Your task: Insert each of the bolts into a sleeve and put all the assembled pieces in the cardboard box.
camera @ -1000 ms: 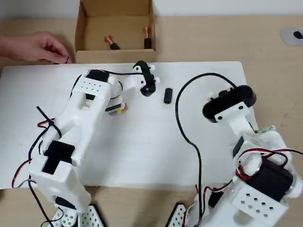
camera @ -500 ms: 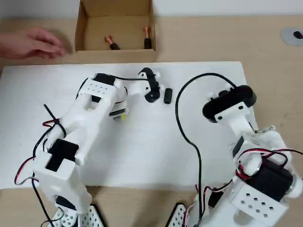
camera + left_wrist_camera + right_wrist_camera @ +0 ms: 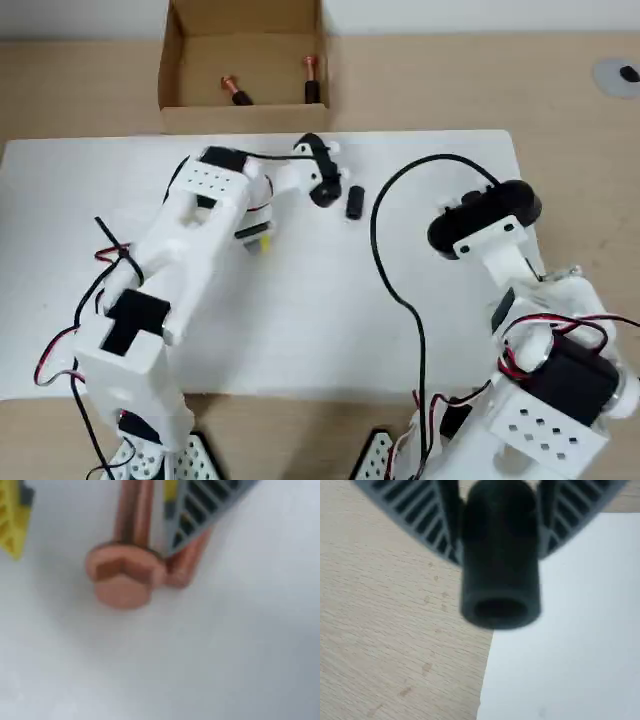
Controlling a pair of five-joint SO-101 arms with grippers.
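— Which step?
— Taking the bolt (image 3: pixel 125 575). It lies on the white sheet (image 3: pixel 300 320), toward the far edge; my left gripper (image 3: pixel 95 540) stands open around it. My right gripper (image 3: pixel 501 510) clamps a sleeve (image 3: pixel 500 580) above the right edge.
— And next?
— Probably close, lift, aim into the sleeve.

Box (image 3: pixel 240 118) open-topped, two pieces (image 3: pixel 236 90) on its floor, room beside them. Left arm (image 3: pixel 190 250) lies across left half of mat (image 3: pixel 320 330); loose sleeve (image 3: pixel 354 202) just beside its wrist. Cable (image 3: pixel 421 360) loops over mid-mat. Right end effector (image 3: pixel 500 530) grips held sleeve (image 3: pixel 500 580) above a mat edge.
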